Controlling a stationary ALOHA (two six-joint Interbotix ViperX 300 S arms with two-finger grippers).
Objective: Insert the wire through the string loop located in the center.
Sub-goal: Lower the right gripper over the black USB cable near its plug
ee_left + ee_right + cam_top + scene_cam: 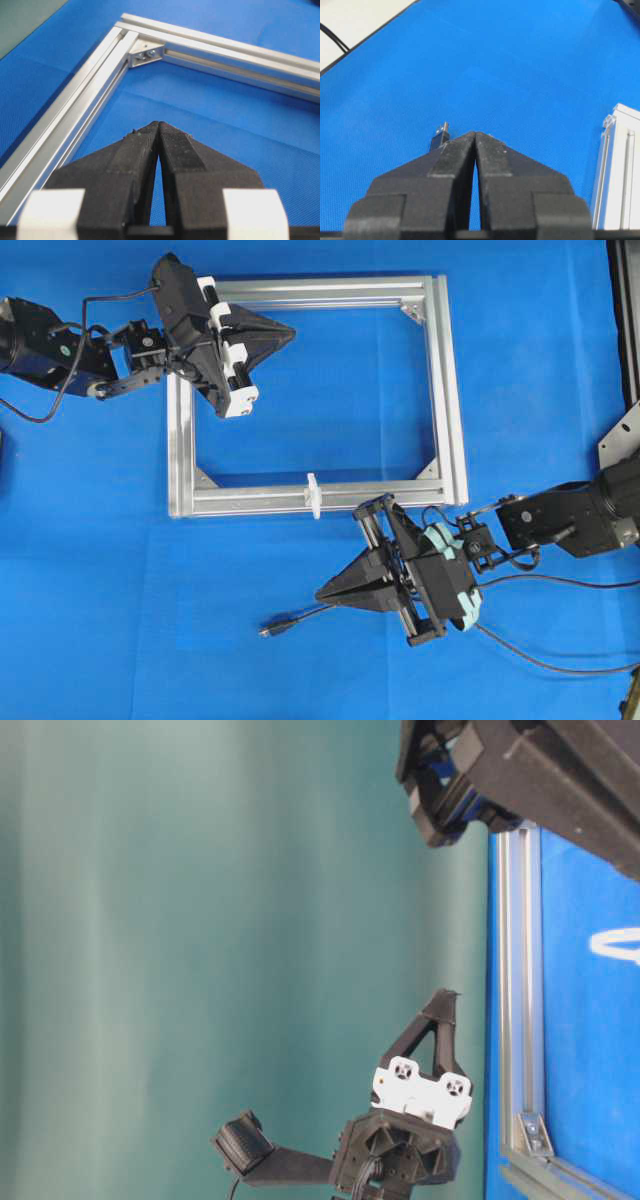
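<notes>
The wire [300,619] is a thin black cable lying on the blue mat, with its plug tip [271,629] at the front. The plug also shows in the right wrist view [440,136], just past the fingers. The string loop [313,495] is a small white tab on the near rail of the silver frame [448,390]. My right gripper [320,595] is shut and empty. It hovers over the wire, in front of the loop. My left gripper [293,335] is shut and empty inside the frame's far left corner. In the left wrist view [159,123] it points at a corner bracket [145,54].
The frame's rail [620,170] lies beyond my right gripper. The wire trails off to the right [560,668] under the right arm. In the table-level view the loop [615,945] shows white above the mat, beside the frame rail [520,970].
</notes>
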